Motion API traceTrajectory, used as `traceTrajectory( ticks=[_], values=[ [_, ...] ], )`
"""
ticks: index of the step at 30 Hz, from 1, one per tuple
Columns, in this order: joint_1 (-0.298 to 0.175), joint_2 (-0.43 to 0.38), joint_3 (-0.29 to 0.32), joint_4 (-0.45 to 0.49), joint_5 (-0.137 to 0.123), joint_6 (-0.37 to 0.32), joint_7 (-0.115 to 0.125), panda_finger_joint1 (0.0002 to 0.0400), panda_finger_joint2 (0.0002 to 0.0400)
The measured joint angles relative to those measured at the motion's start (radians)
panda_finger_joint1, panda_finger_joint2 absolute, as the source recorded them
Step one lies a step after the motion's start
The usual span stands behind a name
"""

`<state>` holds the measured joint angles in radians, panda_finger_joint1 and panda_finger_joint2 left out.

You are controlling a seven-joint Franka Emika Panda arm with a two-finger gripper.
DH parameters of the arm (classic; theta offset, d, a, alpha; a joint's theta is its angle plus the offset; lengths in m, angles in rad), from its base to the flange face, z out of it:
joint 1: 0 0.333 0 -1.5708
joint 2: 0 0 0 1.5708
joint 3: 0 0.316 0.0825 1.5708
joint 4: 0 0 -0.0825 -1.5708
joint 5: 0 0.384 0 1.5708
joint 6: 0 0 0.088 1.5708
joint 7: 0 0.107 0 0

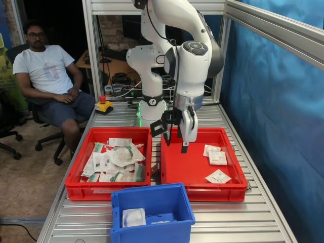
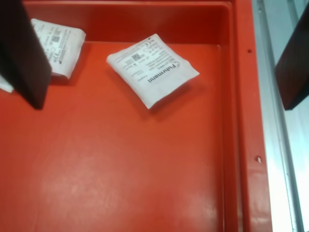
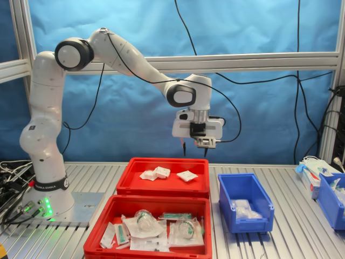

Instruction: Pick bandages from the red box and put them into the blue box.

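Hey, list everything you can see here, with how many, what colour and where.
red box: one, red, first exterior view's right, under the tool
bandages: three, white, in that box
second red crate: one, red, first exterior view's left, full of clear pouches and sachets
blue box: one, blue, in front of the crates, with clear pouches inside
stop button: one, yellow with red cap, behind the crates
seated man: one, white shirt, first exterior view's left
arm: one, white
tool: one, black, open, empty, above the red box
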<state>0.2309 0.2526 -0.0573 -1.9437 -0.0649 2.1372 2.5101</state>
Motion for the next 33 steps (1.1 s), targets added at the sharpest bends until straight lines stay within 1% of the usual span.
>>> traceTrajectory(
  ticks=[8, 12, 14, 23, 26, 32, 33],
  values=[
    [0.041, -0.024, 0.000, -0.069, -0.002, 0.064, 0.018, 0.0400, 0.0400],
    [0.066, -0.031, 0.000, -0.105, -0.003, 0.108, 0.025, 0.0400, 0.0400],
    [0.087, -0.033, 0.000, -0.131, -0.003, 0.138, 0.028, 0.0400, 0.0400],
    [0.138, -0.032, 0.000, -0.170, -0.005, 0.177, 0.031, 0.0400, 0.0400],
    [0.158, -0.031, 0.000, -0.178, -0.006, 0.203, 0.031, 0.0400, 0.0400],
    [0.182, -0.016, 0.001, -0.182, -0.008, 0.293, 0.030, 0.0400, 0.0400],
    [0.187, -0.008, 0.001, -0.182, -0.009, 0.320, 0.030, 0.0400, 0.0400]
  ],
)
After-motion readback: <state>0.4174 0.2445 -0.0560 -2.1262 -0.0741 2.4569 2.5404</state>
